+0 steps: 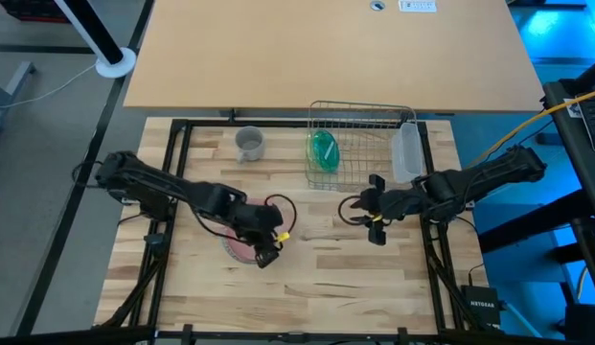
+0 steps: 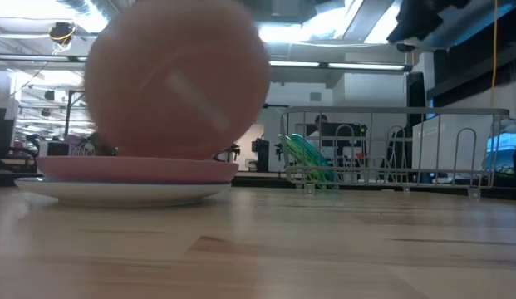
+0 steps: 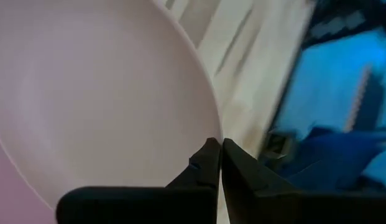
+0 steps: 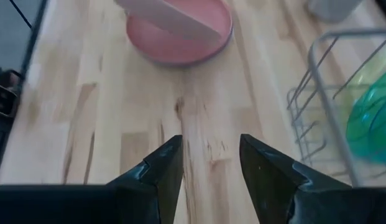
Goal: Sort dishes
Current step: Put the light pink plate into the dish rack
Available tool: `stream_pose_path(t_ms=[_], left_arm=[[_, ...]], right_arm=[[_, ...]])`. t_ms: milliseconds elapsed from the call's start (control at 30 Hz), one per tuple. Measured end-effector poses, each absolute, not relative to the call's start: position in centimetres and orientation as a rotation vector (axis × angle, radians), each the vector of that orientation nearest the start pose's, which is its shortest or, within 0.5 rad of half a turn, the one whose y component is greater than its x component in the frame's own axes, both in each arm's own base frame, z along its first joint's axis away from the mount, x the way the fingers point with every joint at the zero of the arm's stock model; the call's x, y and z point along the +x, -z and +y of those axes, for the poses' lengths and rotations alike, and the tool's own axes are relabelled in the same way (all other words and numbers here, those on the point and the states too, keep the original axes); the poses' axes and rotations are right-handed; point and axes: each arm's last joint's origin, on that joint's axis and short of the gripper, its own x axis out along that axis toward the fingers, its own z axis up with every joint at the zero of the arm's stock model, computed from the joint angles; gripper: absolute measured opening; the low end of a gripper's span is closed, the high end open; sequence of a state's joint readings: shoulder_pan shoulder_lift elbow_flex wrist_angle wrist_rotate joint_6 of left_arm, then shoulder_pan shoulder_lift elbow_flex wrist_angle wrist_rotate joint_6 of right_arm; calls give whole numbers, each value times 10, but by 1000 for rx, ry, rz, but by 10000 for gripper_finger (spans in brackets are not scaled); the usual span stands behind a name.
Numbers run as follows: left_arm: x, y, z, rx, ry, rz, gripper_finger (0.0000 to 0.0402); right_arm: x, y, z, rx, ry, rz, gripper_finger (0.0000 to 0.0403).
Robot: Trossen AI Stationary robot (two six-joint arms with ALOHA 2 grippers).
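My left gripper point(image 1: 263, 247) is shut on a pale pink plate point(image 2: 179, 79), which stands tilted up on edge. The plate fills the left wrist view point(image 3: 99, 93) and shows as a pale slab in the right wrist view point(image 4: 165, 15). Below it a pink plate point(image 2: 133, 169) lies on a white plate point(image 2: 125, 193) on the table. A green plate point(image 1: 323, 151) stands on edge in the wire rack point(image 1: 364, 120). A grey cup point(image 1: 250, 144) stands upright left of the rack. My right gripper point(image 1: 369, 206) is open and empty, right of the plates. My left gripper pinches the pale pink plate's rim point(image 3: 212, 134) between its two fingers, one on the inner face and one behind the rim. The plate is tilted up steeply over the pink plate point(image 4: 186, 37). Whether its lower edge rests on that plate, I cannot tell.
A translucent tub point(image 1: 405, 153) stands against the rack's right side. Bare wooden table point(image 1: 354, 278) lies between the grippers and the near edge. A black frame point(image 1: 172, 172) runs along the table's sides. A black cable loop point(image 1: 280, 206) hangs off the left arm.
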State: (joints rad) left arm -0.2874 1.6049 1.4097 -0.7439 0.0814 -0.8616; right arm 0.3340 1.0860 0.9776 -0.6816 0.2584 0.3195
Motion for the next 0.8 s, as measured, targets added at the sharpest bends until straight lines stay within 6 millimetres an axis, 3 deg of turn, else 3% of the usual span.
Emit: stream_pose_path(t_ms=[300, 500, 667, 800], left_arm=[[321, -348, -92, -723, 21, 670, 0], [334, -369, -84, -720, 110, 428, 0], [342, -382, -64, -665, 116, 272, 0], [349, -388, -34, -639, 64, 170, 0]], right_arm=[[193, -345, 57, -20, 49, 594, 163], [171, -390, 48, -87, 41, 428, 163], [144, -425, 37, -127, 111, 287, 163], [126, -441, 28, -151, 207, 211, 163]])
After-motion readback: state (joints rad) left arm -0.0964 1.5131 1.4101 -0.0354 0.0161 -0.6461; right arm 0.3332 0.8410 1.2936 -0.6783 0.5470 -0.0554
